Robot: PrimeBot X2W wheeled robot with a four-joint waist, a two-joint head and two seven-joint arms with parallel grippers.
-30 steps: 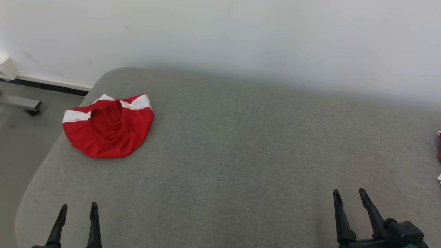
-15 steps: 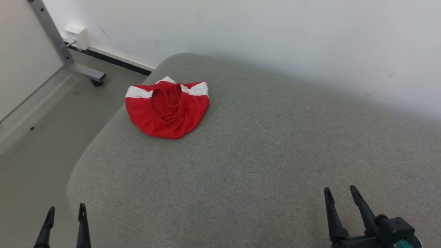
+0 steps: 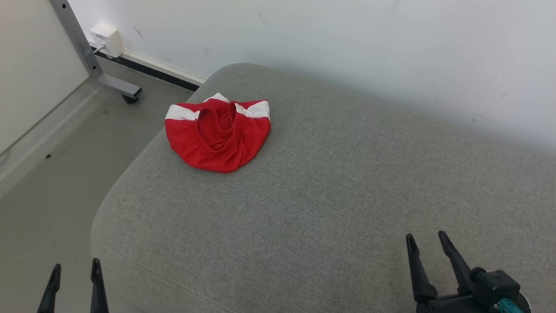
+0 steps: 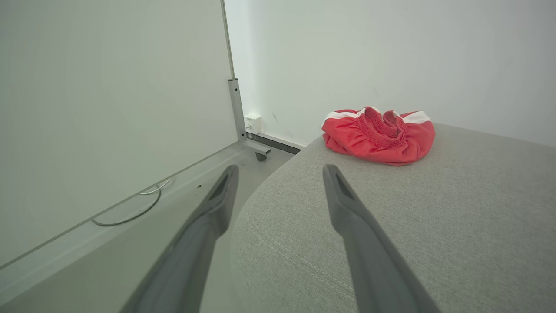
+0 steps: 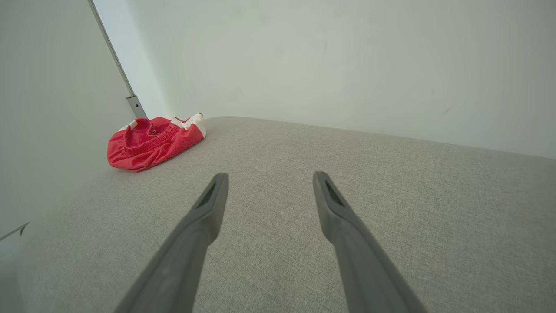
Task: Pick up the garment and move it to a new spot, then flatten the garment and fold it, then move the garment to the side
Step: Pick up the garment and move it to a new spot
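Observation:
The garment is a crumpled red piece with white bands and an elastic waistband, lying in a heap near the far left corner of the grey upholstered surface. The left wrist view has the garment ahead and to the right, and in the right wrist view the garment lies far off to the left. My left gripper hangs open at the lower left, over the surface's near left edge. Low on the right, my right gripper stands open above the fabric. Both are empty and far from the garment.
A white wall runs right behind the surface. To the left lies grey floor with a white panel on a metal wheeled frame, a wall socket box and a cable.
The camera has swung left, so the whole picture shifted right and the floor and panel came into sight. The garment lies as before. Both grippers stay open.

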